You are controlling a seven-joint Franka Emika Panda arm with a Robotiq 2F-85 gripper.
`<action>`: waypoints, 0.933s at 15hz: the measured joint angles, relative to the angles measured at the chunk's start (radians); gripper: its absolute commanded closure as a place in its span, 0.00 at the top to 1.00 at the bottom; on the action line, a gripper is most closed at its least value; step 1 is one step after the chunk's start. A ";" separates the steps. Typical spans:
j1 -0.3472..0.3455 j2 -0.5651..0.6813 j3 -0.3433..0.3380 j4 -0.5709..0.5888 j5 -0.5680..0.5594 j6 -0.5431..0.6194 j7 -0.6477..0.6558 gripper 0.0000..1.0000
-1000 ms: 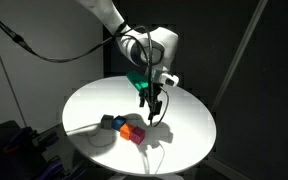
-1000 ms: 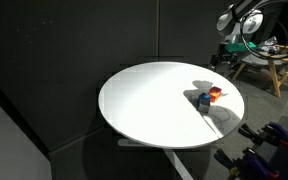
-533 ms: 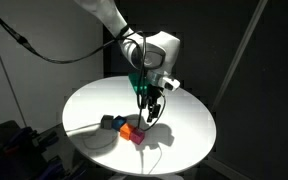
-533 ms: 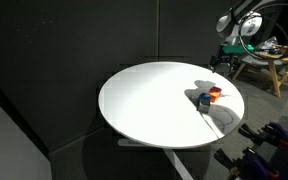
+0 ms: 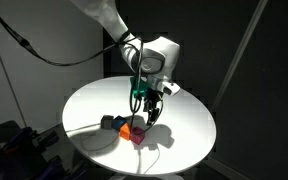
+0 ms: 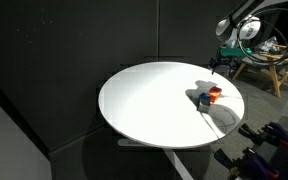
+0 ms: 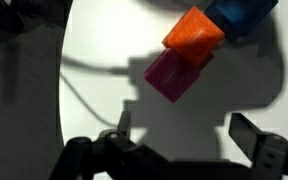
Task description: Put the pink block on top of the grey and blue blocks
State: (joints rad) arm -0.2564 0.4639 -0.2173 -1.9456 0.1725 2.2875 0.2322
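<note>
- Pink block (image 7: pixel 174 73) sits on the table (image 7: pixel 104 40) against the orange block (image 7: pixel 194 32), not yet lifted
- End effector (image 7: pixel 180 128) hangs above, jaws spread, empty; grasping and stacking remain

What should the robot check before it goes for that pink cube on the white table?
1. Gripper open and empty: ok. Its fingers stand apart with nothing between them.
2. Top of the pink block free: ok. Nothing lies on it.
3. Room around the pink block: not ok. The orange block appears to touch one side.
4. Fingers astride the pink block: not ok. In the wrist view it lies ahead of them.
5. Blue block located: ok. It sits just beyond the orange block.
6. Grey block located: ok. It is outside the wrist view but visible beside the blue block.
</note>
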 measured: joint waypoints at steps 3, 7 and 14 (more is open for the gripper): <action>0.000 0.017 0.000 0.000 0.003 0.004 0.032 1.00; 0.000 0.037 0.000 0.000 0.036 0.016 0.061 1.00; 0.001 0.069 0.000 0.000 0.078 0.068 0.105 1.00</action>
State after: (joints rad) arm -0.2553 0.5327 -0.2171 -1.9456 0.2504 2.3558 0.3372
